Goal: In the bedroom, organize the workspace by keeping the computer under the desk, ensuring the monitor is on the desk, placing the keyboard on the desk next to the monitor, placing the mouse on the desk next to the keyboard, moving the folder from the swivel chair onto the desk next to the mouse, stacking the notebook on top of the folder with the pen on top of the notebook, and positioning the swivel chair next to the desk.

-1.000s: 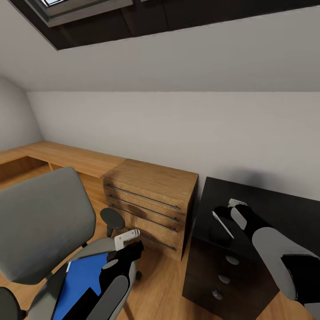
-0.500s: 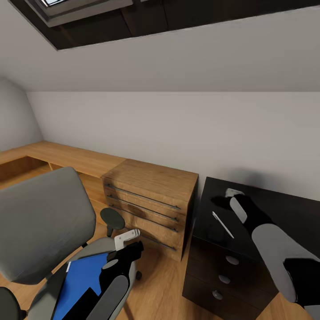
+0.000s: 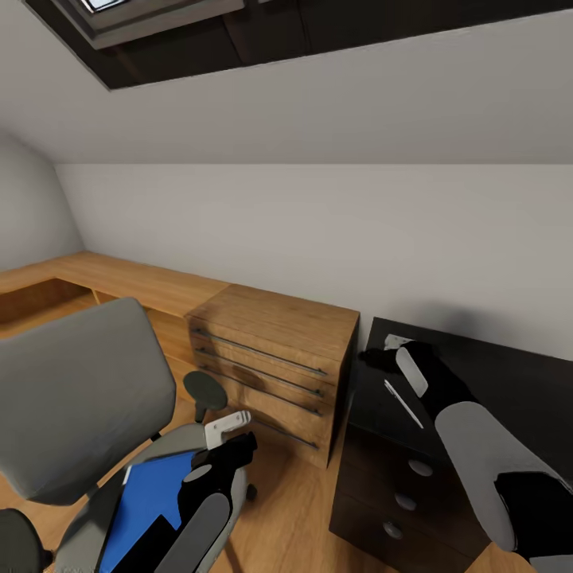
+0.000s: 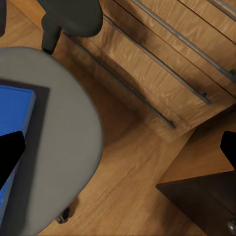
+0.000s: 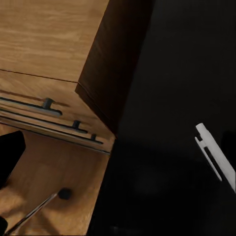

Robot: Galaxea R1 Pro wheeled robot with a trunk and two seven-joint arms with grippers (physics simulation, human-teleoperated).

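The white pen (image 3: 403,403) (image 5: 216,157) lies on the glossy black desk (image 3: 485,374) near its left end. My right gripper (image 3: 378,356) hovers open just beyond the pen, over the desk's back-left corner, with nothing in it. The bright blue folder (image 3: 151,497) (image 4: 12,118) lies flat on the seat of the grey swivel chair (image 3: 79,398). My left gripper (image 3: 235,442) hangs open and empty above the seat's right edge, close to the folder. A pale corner (image 3: 126,476) pokes out at the folder's far edge; what it is I cannot tell. Computer, monitor, keyboard and mouse are out of view.
A light-wood drawer unit (image 3: 270,358) stands between the chair and the desk, joined to a low wooden shelf (image 3: 119,278) along the wall. Black drawers with round knobs (image 3: 406,501) sit under the desk end. The sloped ceiling holds a dark skylight (image 3: 159,24). Wood floor (image 3: 294,517) lies between.
My right gripper has drawn back from the pen toward the desk's back-left corner, leaving the pen lying on the desk. The left arm and folder are unmoved; the view shifted slightly.
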